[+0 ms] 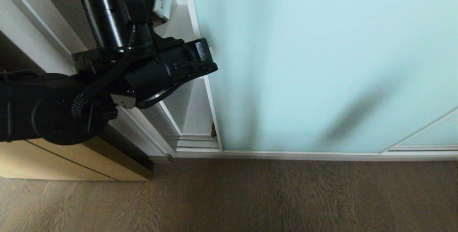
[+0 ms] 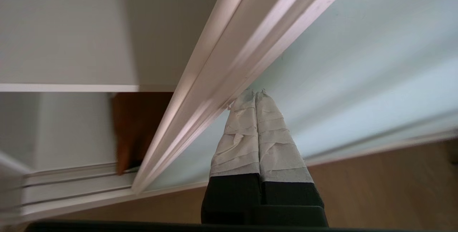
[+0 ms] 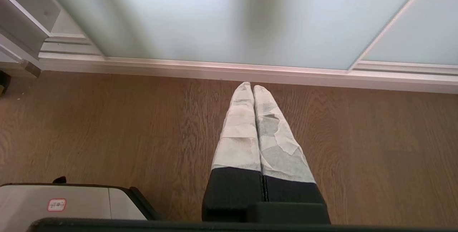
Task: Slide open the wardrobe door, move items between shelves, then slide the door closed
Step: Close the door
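Sliding wardrobe door (image 1: 322, 64): frosted aqua glass in a thin pale frame, fills the right and centre of the head view; its left frame edge stands just right of a narrow gap into the white wardrobe interior; bottom edge sits in the floor track (image 1: 198, 142). Left gripper (image 2: 254, 94) has its taped fingers (image 2: 239, 135) pressed together, nothing between them; tips sit at the door's frame edge, where frame meets glass; touching or just short of it, cannot tell. In the head view the black left arm (image 1: 143, 71) reaches in from the left to that same edge, roughly mid-height of the visible door. Through the gap: a white shelf (image 2: 68, 87) edge, with a tan-brown piece (image 2: 136, 128) below it by the track; likely the cushion, too little shows to be sure. Right gripper (image 3: 253, 89) pressed together too, empty, hanging low over the wood floor (image 3: 107, 124), pointing at the door's bottom rail, apart from it. Tan wood-grain panel (image 1: 71, 160) at lower left of the head view; a second glass panel's corner (image 1: 429, 135) at lower right; part of the robot's pale base (image 3: 71, 203) by the right gripper.
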